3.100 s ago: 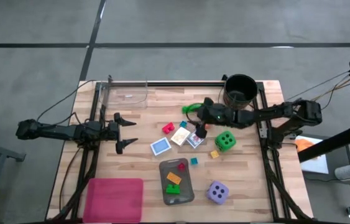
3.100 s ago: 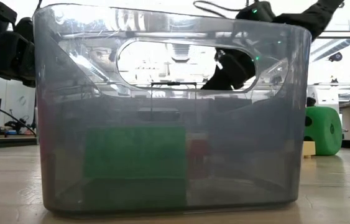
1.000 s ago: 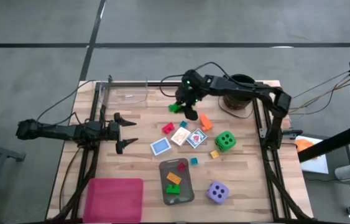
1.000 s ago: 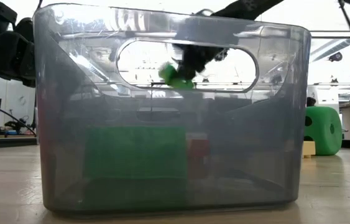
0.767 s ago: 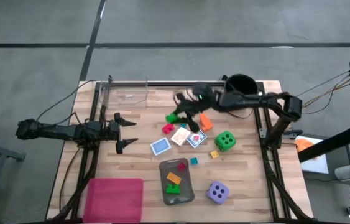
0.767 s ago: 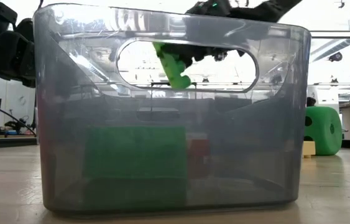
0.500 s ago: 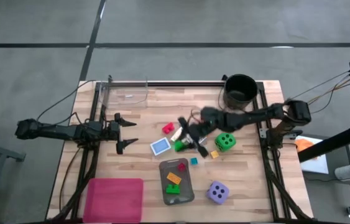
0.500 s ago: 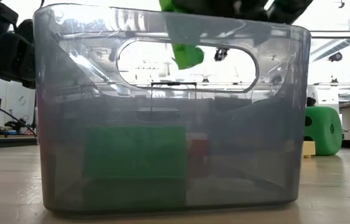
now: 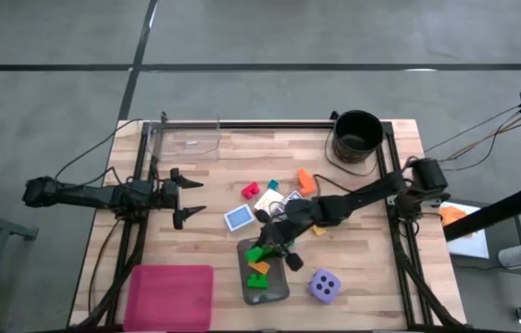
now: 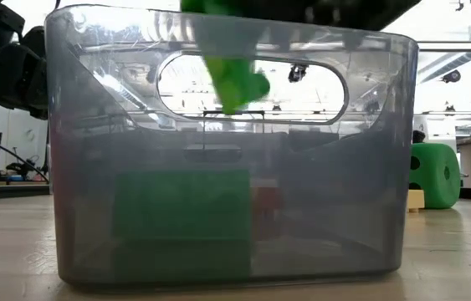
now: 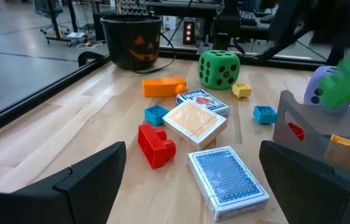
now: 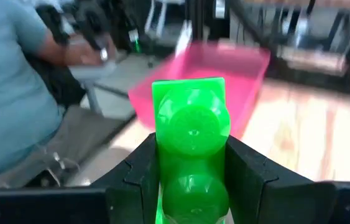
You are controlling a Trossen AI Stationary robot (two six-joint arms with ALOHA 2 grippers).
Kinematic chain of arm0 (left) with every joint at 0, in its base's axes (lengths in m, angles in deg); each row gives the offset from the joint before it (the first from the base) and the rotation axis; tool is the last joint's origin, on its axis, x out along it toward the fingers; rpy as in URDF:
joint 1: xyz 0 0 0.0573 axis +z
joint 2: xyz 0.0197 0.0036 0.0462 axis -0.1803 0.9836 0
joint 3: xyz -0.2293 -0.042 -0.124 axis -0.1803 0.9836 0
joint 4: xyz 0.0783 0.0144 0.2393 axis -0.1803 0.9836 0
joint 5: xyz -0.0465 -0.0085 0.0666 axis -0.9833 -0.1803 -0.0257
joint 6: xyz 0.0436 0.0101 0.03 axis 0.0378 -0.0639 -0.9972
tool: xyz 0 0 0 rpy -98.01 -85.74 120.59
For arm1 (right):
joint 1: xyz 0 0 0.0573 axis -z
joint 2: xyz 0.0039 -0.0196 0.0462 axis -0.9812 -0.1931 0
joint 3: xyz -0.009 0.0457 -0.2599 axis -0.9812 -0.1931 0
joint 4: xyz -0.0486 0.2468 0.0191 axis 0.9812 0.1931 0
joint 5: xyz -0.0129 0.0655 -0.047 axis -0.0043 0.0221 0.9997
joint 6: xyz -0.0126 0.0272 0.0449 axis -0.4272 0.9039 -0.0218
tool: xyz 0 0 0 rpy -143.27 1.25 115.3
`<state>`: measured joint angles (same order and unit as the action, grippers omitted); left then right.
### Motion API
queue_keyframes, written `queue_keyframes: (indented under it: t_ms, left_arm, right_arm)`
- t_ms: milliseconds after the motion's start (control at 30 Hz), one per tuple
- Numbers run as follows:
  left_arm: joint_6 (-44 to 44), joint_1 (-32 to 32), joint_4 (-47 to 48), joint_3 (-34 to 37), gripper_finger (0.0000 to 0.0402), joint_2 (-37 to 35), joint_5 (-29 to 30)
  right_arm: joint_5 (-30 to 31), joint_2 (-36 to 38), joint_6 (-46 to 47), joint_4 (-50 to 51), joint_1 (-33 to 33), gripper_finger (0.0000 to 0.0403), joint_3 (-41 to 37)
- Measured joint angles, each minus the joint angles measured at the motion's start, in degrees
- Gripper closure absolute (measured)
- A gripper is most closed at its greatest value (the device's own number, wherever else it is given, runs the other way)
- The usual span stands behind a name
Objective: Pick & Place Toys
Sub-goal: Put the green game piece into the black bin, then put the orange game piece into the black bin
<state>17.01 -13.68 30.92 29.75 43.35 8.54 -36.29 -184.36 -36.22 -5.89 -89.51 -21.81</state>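
Right claw (image 9: 269, 248) clamped on the green block (image 9: 255, 253), hanging right over the grey tray (image 9: 277, 289) at the desk's six o'clock; left claw (image 9: 189, 196) spread wide at nine o'clock.

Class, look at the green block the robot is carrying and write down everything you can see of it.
The green block is bright, glossy plastic with a flat top edge and rounded studs on its face. It is clamped between the two dark fingers of the right pincer, which press on its two sides. In the high view it hangs above the grey tray, over blocks already lying inside. In the low view its end shows through the tray's handle cut-out, clear of the floor.
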Motion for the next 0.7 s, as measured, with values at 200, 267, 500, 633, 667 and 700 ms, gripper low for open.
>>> queue_keyframes:
  t_ms: [200, 267, 500, 633, 667, 700]
  left_arm:
    - [0.0, 0.0, 0.0, 0.0, 0.0033, 0.2, 0.2]
    - [-0.1, 0.0, 0.0, 0.0, 0.0033, 0.3, 0.2]
    - [-0.2, 0.0, 0.0, 0.0, 0.0033, 0.3, 0.1]
    - [-0.2, 0.0, 0.0, 0.0, 0.0033, 0.3, 0.1]
    - [-0.2, 0.0, 0.0, 0.0, 0.0033, 0.3, 0.1]
    - [-0.2, 0.0, 0.0, 0.0, 0.0033, 0.3, 0.1]
  right_arm:
    - [-0.4, -7.7, 0.5, 10.2, 0.7, 0.0274, 7.0]
    - [-0.7, -9.7, 0.3, 13.5, 0.6, 0.0274, 9.3]
    - [1.3, -12.2, -1.1, 19.5, 0.7, 0.0164, 13.7]
    - [3.0, -10.5, -2.2, 21.6, 0.6, 0.0088, 13.6]
    - [3.1, -9.9, -2.3, 21.8, 0.6, 0.0078, 13.6]
    - [3.3, -9.2, -2.3, 22.3, 0.6, 0.0072, 13.6]
